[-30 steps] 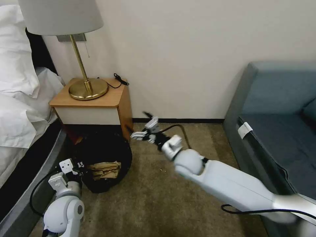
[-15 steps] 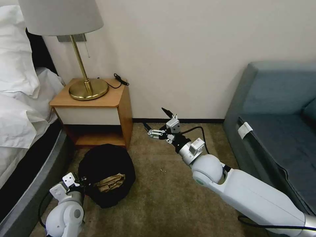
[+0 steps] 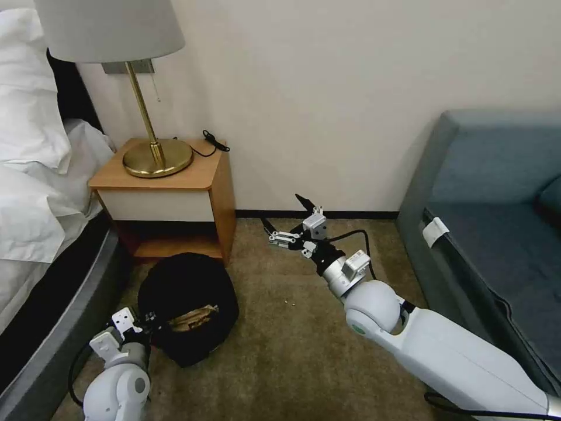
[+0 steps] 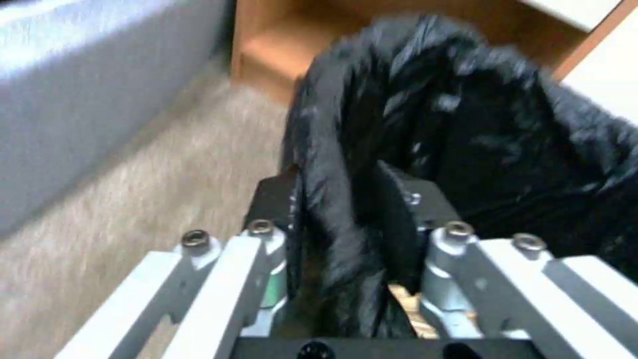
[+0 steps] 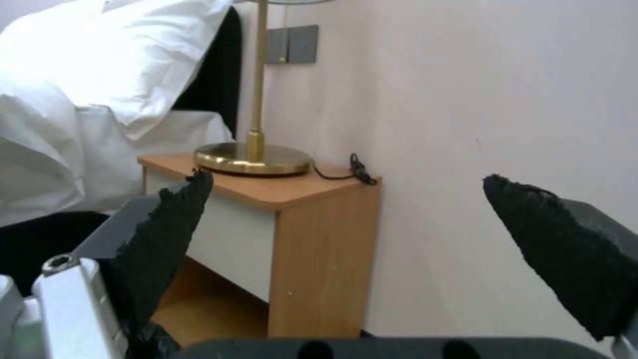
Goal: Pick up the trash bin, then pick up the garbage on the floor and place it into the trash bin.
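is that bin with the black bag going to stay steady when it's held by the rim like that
Probably not fully. The left gripper pinches one side of the trash bin through loose, crinkled liner, so the film may slip or bunch. Held off-centre, the bin likely tilts away from the grip. It looks light, with just a wrapper inside.

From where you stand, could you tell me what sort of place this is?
Most likely a hotel bedroom: a bed with white linen, a wooden nightstand carrying a brass lamp, and a grey-blue sofa on carpet. The left claw grips the black-lined trash bin.
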